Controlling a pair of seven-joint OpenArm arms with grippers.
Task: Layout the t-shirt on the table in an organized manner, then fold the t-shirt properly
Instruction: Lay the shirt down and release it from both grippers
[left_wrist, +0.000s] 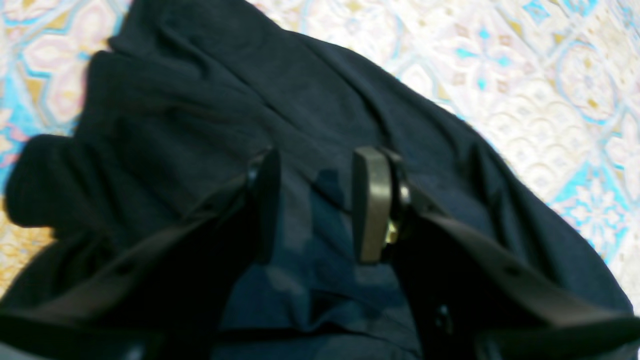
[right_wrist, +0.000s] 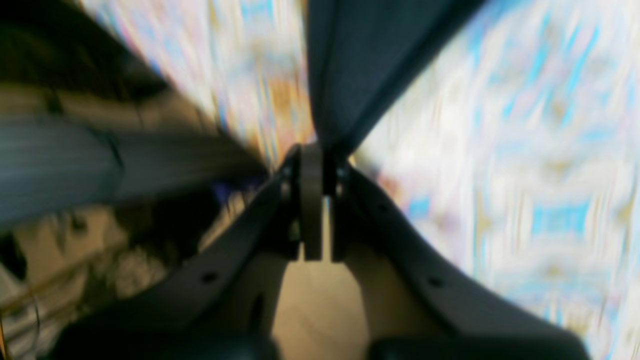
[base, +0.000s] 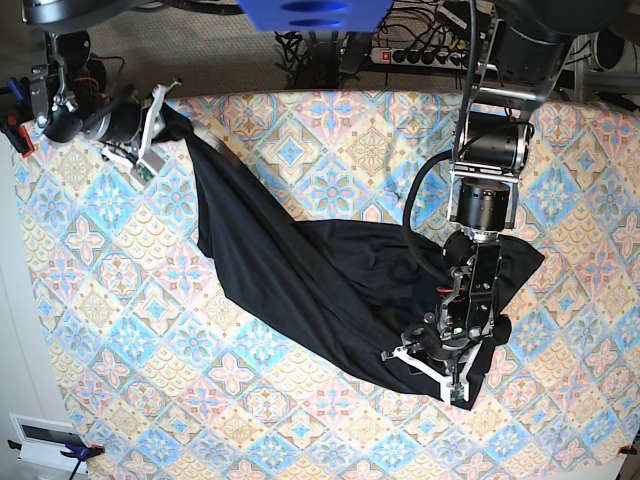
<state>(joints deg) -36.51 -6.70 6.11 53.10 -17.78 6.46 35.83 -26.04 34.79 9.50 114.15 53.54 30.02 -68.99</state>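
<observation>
The black t-shirt (base: 320, 280) lies crumpled on the patterned table (base: 250, 400), drawn out in a long diagonal from the far left corner to the right side. My right gripper (base: 165, 112) is at that far left corner. The blurred right wrist view shows this gripper (right_wrist: 315, 150) shut on a pinch of the t-shirt (right_wrist: 350, 60). My left gripper (base: 450, 345) hovers over the bunched right end. In the left wrist view it (left_wrist: 317, 200) stands open above the dark t-shirt (left_wrist: 210, 100), with nothing between its fingers (left_wrist: 370, 205).
A power strip (base: 420, 52) and cables lie beyond the table's far edge. A small white box (base: 45, 440) sits off the near left corner. Bare patterned cloth (left_wrist: 550, 75) shows to the right of the shirt in the left wrist view.
</observation>
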